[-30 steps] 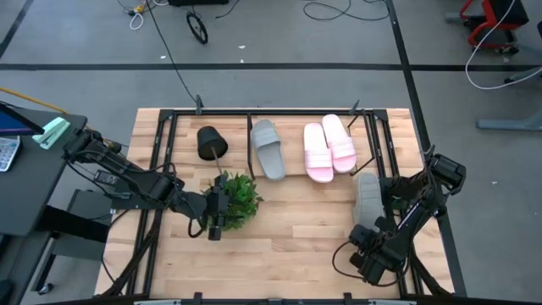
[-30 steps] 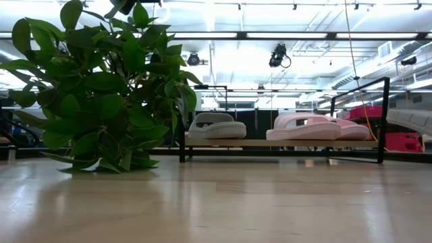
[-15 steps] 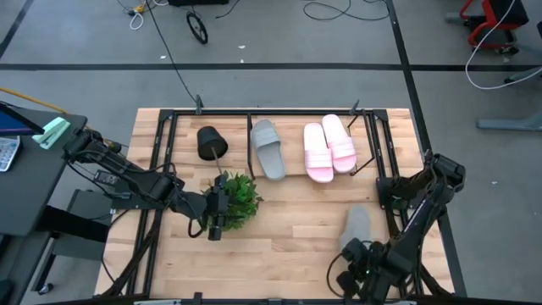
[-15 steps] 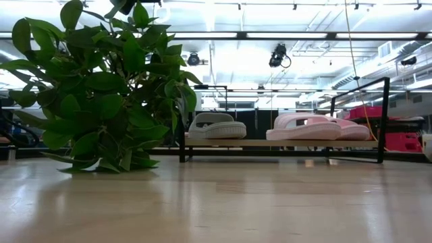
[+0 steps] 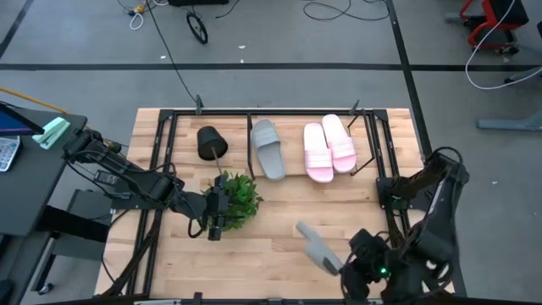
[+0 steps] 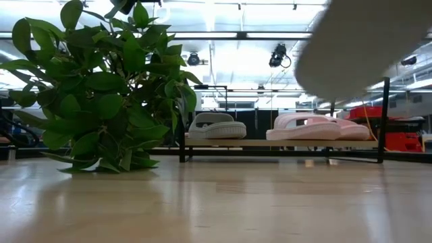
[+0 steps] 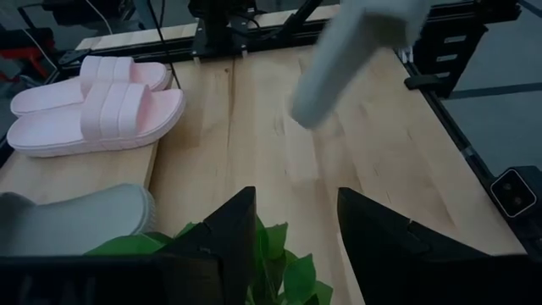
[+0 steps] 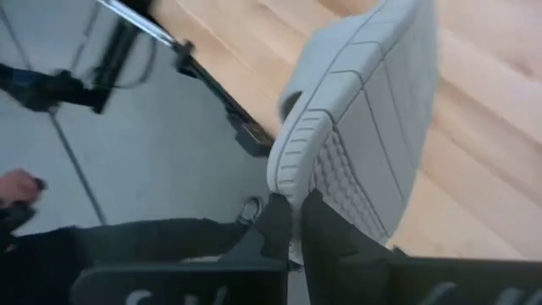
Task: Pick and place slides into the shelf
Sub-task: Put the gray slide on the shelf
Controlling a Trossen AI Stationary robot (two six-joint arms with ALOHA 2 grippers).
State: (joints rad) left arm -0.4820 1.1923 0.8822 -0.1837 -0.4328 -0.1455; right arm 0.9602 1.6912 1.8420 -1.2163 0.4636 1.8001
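A grey slide [image 5: 315, 246] hangs over the table's near right part, with my right gripper [image 5: 343, 265] shut on it; it shows large and blurred in the low view [image 6: 364, 47]. On the shelf [image 5: 254, 114] at the far side, another grey slide [image 5: 268, 148] and two pink slides [image 5: 318, 152] [image 5: 339, 141] lie on their soles on the board. My left gripper [image 5: 216, 219] stands at the green plant [image 5: 240, 201], fingers apart, with leaves [image 7: 275, 254] between them. My right gripper pinches the rim of the sole at one end of the grey slide [image 8: 292, 191] between its two fingers. The slide is lifted clear and reaches away from the fingers toward the table's far left, its ribbed underside [image 8: 356, 169] facing the wrist camera. My left gripper has leaves between its fingers; I cannot tell whether it touches them.
A black pot [image 5: 210, 142] lies beside the shelf's left end, far of the plant. The shelf's black rods [image 6: 385, 115] rise at its ends. Bare wooden tabletop [image 5: 279, 229] stretches between the plant and the held slide.
My right gripper has risen from the table's right edge and swung toward the near edge and the left, turning as it went. The grey slide came up off the table with it and turned from lying near-to-far to slanting toward the far left.
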